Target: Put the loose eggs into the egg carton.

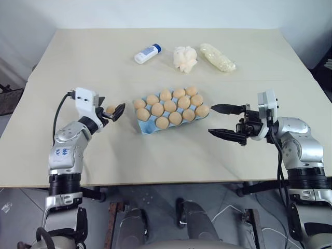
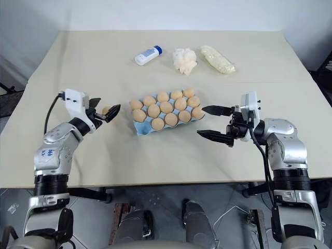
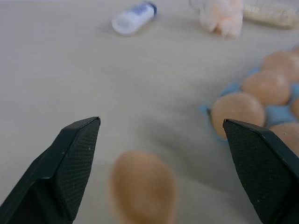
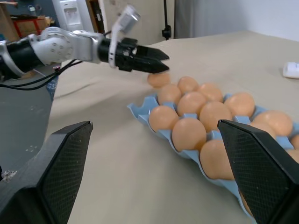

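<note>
One loose egg (image 1: pixel 110 109), tan-brown, lies on the beige table just left of the egg carton (image 1: pixel 144 128). The carton is a light blue tray whose cups hold several eggs. My left gripper (image 1: pixel 111 107) is open above the loose egg, not yet around it. In the left wrist view the egg (image 3: pixel 142 189) sits low between the spread fingers (image 3: pixel 77 154). My right gripper (image 1: pixel 211 120) is open and empty at the carton's right end, pointing toward it. The right wrist view shows the carton (image 4: pixel 140 109) and the left gripper (image 4: pixel 161 63) over the egg (image 4: pixel 159 79).
At the far side of the table lie a white bottle with a blue cap (image 1: pixel 147 53), a lumpy white wad (image 1: pixel 185 58) and a pale filled clear bag (image 1: pixel 218 57). The table's near edge (image 1: pixel 155 182) runs just in front of both arms.
</note>
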`<state>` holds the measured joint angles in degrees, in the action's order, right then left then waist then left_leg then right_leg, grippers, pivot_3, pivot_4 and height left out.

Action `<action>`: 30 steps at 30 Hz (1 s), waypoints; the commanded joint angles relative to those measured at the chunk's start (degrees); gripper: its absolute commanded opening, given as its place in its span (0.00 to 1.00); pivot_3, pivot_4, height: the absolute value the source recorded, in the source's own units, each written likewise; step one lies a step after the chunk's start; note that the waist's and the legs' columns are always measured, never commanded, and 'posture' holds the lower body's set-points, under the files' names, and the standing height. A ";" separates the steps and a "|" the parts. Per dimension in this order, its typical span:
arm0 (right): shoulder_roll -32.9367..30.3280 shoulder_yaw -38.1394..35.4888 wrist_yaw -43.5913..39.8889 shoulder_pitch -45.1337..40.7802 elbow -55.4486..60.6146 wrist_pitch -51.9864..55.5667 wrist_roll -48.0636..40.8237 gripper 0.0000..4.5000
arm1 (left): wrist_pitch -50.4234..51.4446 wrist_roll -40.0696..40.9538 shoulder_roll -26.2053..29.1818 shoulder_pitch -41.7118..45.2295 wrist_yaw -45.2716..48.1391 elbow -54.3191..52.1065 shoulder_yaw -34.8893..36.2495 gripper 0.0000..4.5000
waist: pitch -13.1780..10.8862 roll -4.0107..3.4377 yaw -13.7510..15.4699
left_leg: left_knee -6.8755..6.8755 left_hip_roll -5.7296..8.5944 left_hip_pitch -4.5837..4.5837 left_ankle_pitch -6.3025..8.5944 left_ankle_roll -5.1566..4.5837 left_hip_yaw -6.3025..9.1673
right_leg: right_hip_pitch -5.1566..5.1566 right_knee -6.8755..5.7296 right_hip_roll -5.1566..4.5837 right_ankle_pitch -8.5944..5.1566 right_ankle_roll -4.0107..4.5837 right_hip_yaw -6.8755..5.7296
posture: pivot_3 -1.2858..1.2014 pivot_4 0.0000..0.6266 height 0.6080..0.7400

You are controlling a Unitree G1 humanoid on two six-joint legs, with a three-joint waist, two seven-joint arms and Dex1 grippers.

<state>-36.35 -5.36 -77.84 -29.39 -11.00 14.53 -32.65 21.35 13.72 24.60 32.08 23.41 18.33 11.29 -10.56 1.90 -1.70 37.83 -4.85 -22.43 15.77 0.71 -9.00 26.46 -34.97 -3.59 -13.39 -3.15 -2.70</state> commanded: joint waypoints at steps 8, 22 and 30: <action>-2.05 -3.26 2.26 2.37 4.56 1.05 -1.29 1.00 | -4.08 -2.65 0.16 5.58 2.28 10.02 -2.73 0.67 | 0.00 0.00 0.18 | 0.01 0.01 0.00 0.01 0.02 -0.07 | -0.02 0.02 -0.06 -0.01 0.01 -0.03 | 0.52 0.24 1.00; -2.17 -4.50 2.87 3.43 5.26 0.48 -1.52 1.00 | 1.30 5.17 1.71 4.57 13.38 -8.78 -3.05 0.36 | -0.01 0.00 0.14 | 0.00 0.00 0.00 0.01 0.02 -0.08 | -0.02 0.01 -0.04 -0.01 0.01 -0.02 | 0.52 0.24 1.00; -1.50 -5.73 4.90 6.33 7.48 -0.26 -1.91 1.00 | 2.91 5.28 2.28 3.57 24.25 -12.37 -11.16 0.36 | -0.01 0.00 0.17 | 0.02 0.03 0.02 -0.01 0.02 -0.10 | -0.04 0.00 -0.03 -0.01 0.01 0.02 | 0.52 0.24 1.00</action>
<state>-37.58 -9.08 -73.55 -23.26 -6.34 15.10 -33.27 24.88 18.73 26.80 35.37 45.96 7.26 1.02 -10.57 1.89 -1.53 37.85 -4.82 -22.41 15.76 0.72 -9.10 26.42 -34.97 -3.62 -13.40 -3.14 -2.68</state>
